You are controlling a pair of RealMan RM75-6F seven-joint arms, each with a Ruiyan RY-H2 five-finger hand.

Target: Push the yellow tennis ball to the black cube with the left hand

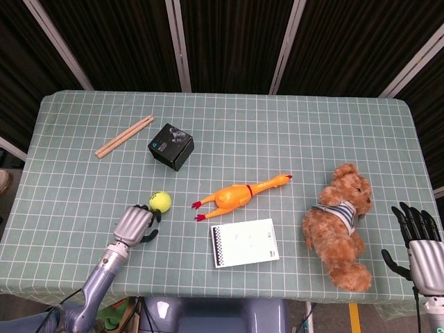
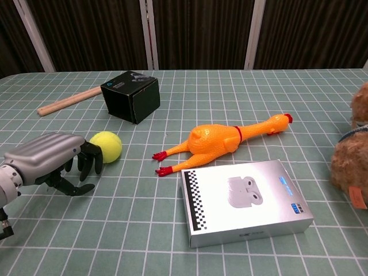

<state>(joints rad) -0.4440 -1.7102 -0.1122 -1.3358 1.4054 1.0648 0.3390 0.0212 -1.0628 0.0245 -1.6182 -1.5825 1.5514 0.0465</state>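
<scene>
The yellow tennis ball point(image 1: 161, 201) point(image 2: 107, 145) lies on the checked cloth, front left of the table's middle. My left hand point(image 1: 133, 225) point(image 2: 53, 161) sits just behind it on the near side, fingers curled downward, fingertips touching the ball's near side; it holds nothing. The black cube point(image 1: 171, 146) point(image 2: 130, 95) stands farther back, a little right of the ball, well apart from it. My right hand point(image 1: 416, 239) hovers at the table's front right corner, fingers spread, empty; the chest view does not show it.
An orange rubber chicken point(image 1: 238, 194) point(image 2: 221, 140) lies right of the ball. A white earbuds box point(image 1: 244, 242) point(image 2: 244, 199) sits in front of it. A teddy bear point(image 1: 341, 225) point(image 2: 351, 155) is at the right. Wooden sticks point(image 1: 124, 136) point(image 2: 69, 102) lie left of the cube.
</scene>
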